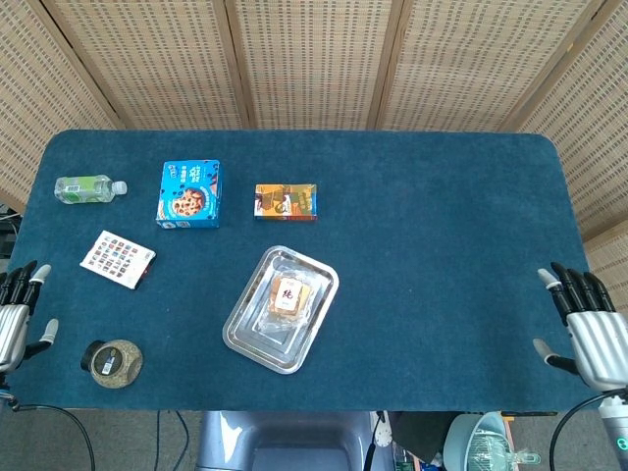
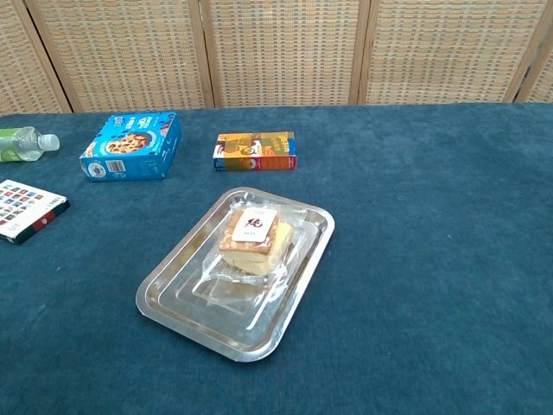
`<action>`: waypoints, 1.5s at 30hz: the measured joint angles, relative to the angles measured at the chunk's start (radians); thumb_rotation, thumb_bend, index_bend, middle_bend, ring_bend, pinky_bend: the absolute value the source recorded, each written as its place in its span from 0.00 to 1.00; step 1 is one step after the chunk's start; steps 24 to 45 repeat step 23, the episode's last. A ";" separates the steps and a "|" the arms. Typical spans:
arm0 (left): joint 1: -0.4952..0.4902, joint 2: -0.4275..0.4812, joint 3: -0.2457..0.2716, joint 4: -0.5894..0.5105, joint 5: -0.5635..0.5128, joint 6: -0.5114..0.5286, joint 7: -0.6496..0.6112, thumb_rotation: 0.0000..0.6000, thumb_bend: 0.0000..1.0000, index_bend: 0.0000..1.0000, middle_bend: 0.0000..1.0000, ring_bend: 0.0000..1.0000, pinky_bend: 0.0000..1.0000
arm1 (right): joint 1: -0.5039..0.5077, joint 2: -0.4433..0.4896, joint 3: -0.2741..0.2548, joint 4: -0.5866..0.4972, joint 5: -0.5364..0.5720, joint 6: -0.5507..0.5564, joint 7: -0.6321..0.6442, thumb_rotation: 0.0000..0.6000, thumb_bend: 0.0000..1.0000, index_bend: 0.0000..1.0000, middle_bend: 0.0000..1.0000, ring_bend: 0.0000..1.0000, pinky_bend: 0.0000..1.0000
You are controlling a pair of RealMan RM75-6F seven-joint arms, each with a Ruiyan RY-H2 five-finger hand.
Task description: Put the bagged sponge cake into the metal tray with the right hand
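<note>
The bagged sponge cake (image 1: 286,294) lies in the metal tray (image 1: 245,339), well left of the right hand (image 1: 601,339), whose fingers are apart and hold nothing.

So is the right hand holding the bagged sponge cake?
No, the right hand is empty at the table edge; the bagged sponge cake lies in the metal tray.

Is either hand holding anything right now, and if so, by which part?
Nothing is held. The right hand and left hand are both empty with fingers apart, at the table's edges. The bagged sponge cake lies in the metal tray.
</note>
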 measured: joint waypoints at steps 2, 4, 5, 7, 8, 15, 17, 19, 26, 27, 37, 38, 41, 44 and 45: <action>0.000 0.000 0.000 -0.002 0.001 0.001 0.001 1.00 0.42 0.00 0.00 0.00 0.00 | -0.013 -0.010 0.009 0.018 -0.001 -0.001 0.018 1.00 0.27 0.00 0.00 0.00 0.00; 0.000 0.000 0.000 -0.003 0.004 0.003 0.005 1.00 0.42 0.00 0.00 0.00 0.00 | -0.025 -0.019 0.018 0.035 -0.005 0.002 0.027 1.00 0.27 0.00 0.00 0.00 0.00; 0.000 0.000 0.000 -0.004 0.005 0.005 0.006 1.00 0.42 0.00 0.00 0.00 0.00 | -0.035 -0.027 0.025 0.047 -0.010 0.007 0.031 1.00 0.27 0.00 0.00 0.00 0.00; 0.001 0.000 0.001 -0.006 0.007 0.007 0.008 1.00 0.42 0.00 0.00 0.00 0.00 | -0.044 -0.038 0.031 0.060 -0.015 0.015 0.033 1.00 0.27 0.00 0.00 0.00 0.00; 0.000 0.000 0.001 -0.008 0.008 0.007 0.009 1.00 0.42 0.00 0.00 0.00 0.00 | -0.051 -0.048 0.036 0.071 -0.020 0.020 0.037 1.00 0.27 0.00 0.00 0.00 0.00; -0.004 -0.001 0.001 -0.004 0.010 0.000 0.009 1.00 0.42 0.00 0.00 0.00 0.00 | -0.088 -0.082 0.067 0.119 -0.047 0.038 0.056 1.00 0.27 0.00 0.00 0.00 0.00; -0.005 -0.001 0.002 -0.005 0.013 -0.001 0.008 1.00 0.42 0.00 0.00 0.00 0.00 | -0.097 -0.082 0.077 0.120 -0.047 0.038 0.063 1.00 0.27 0.00 0.00 0.00 0.00; -0.005 -0.002 0.005 -0.005 0.017 0.001 0.009 1.00 0.42 0.00 0.00 0.00 0.00 | -0.104 -0.082 0.084 0.122 -0.047 0.038 0.073 1.00 0.27 0.00 0.00 0.00 0.00; 0.000 -0.002 0.007 -0.002 0.016 0.004 0.009 1.00 0.42 0.00 0.00 0.00 0.00 | -0.113 -0.084 0.098 0.130 -0.048 0.023 0.085 1.00 0.27 0.00 0.00 0.00 0.00; 0.000 -0.002 0.007 -0.002 0.016 0.004 0.009 1.00 0.42 0.00 0.00 0.00 0.00 | -0.113 -0.084 0.098 0.130 -0.048 0.023 0.085 1.00 0.27 0.00 0.00 0.00 0.00; 0.000 -0.002 0.007 -0.002 0.016 0.004 0.009 1.00 0.42 0.00 0.00 0.00 0.00 | -0.113 -0.084 0.098 0.130 -0.048 0.023 0.085 1.00 0.27 0.00 0.00 0.00 0.00; 0.000 -0.002 0.007 -0.002 0.016 0.004 0.009 1.00 0.42 0.00 0.00 0.00 0.00 | -0.113 -0.084 0.098 0.130 -0.048 0.023 0.085 1.00 0.27 0.00 0.00 0.00 0.00; 0.000 -0.002 0.007 -0.002 0.016 0.004 0.009 1.00 0.42 0.00 0.00 0.00 0.00 | -0.113 -0.084 0.098 0.130 -0.048 0.023 0.085 1.00 0.27 0.00 0.00 0.00 0.00; 0.000 -0.002 0.007 -0.002 0.016 0.004 0.009 1.00 0.42 0.00 0.00 0.00 0.00 | -0.113 -0.084 0.098 0.130 -0.048 0.023 0.085 1.00 0.27 0.00 0.00 0.00 0.00; 0.000 -0.002 0.007 -0.002 0.016 0.004 0.009 1.00 0.42 0.00 0.00 0.00 0.00 | -0.113 -0.084 0.098 0.130 -0.048 0.023 0.085 1.00 0.27 0.00 0.00 0.00 0.00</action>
